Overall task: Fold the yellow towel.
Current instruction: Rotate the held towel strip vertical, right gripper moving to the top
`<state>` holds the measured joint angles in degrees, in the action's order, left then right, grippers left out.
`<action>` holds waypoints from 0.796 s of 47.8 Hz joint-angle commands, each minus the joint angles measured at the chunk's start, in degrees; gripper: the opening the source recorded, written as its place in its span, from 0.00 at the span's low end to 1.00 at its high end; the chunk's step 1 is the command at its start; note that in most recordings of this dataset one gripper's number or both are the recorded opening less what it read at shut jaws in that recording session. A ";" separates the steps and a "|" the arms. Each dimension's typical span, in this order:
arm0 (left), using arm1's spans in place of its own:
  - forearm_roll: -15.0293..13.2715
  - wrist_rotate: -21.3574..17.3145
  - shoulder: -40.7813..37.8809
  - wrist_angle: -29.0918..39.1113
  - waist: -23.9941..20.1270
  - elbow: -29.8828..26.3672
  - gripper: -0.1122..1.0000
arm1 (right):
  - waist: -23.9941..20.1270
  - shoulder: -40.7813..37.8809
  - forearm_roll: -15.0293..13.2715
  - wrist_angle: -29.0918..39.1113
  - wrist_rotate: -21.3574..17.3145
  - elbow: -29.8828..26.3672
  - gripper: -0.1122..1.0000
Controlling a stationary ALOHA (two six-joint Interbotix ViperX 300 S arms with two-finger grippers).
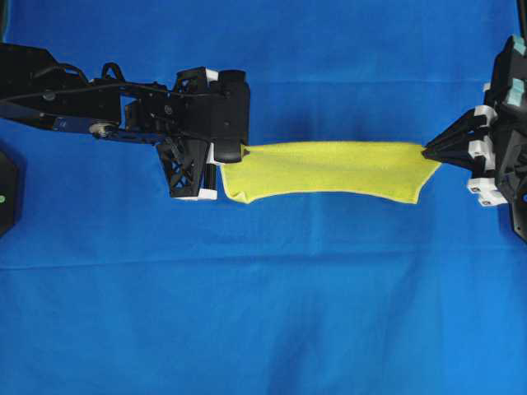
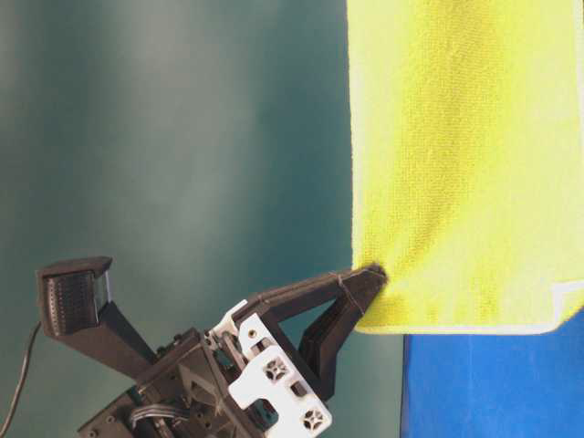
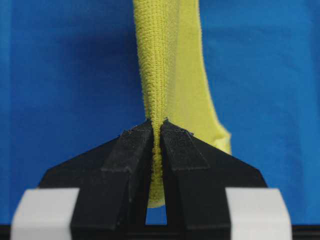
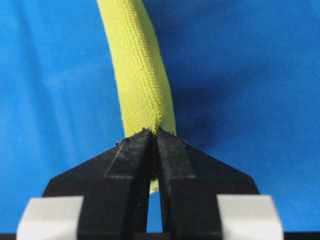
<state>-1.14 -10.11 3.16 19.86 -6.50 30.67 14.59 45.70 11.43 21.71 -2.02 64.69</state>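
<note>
L gripper [image 1: 221, 156] is clenched on the towel [image 1: 329, 169]: in the L wrist view the fingers [image 3: 132, 150] pinch a doubled edge w/ only cloth between them. From there the towel runs taut across to the R gripper [image 1: 426, 152], also clamped tight on it; R wrist view shows the fingers [image 4: 131, 150] nipped on a rolled bit of hem. So the towel hangs between the two grips, clear of the blue counter [image 1: 263, 313], sagging a little along its near edge; the table-level view shows it hanging as a sheet above the fingers there. Step in hand, I'd say: mid-fold, cloth lifted and stretched. Next likely needs both grips carried together and lowered so the hanging part lays flat, then doubled over evenly, no slack or skew before letting go.
</note>
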 commanded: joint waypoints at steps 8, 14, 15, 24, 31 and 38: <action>-0.09 1.85 2.37 -3.43 2.90 1.23 0.13 | 5.54 -3.43 -2.81 -4.75 0.00 -1.93 0.12; -0.09 1.85 2.37 -7.12 7.65 1.41 0.13 | 10.28 -6.50 -5.36 -7.29 0.00 -3.96 0.12; -0.09 1.85 2.29 -7.56 8.44 1.41 0.13 | 10.99 -7.12 -5.80 -7.56 0.00 -4.48 0.12; -0.09 1.93 1.93 -13.01 14.24 1.41 0.13 | 14.41 -14.94 -10.28 -10.02 0.09 -10.99 0.12; -0.18 1.93 1.32 -19.07 16.61 0.97 0.13 | 15.29 -21.88 -12.22 -13.62 0.18 -16.79 0.12; -0.09 1.85 -0.88 -24.35 17.75 -1.14 0.13 | 16.08 -28.56 -13.01 -16.35 0.62 -22.50 0.12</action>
<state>-1.14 -8.09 2.55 -2.20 7.56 31.73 27.95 19.60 -0.79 6.77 -1.58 45.70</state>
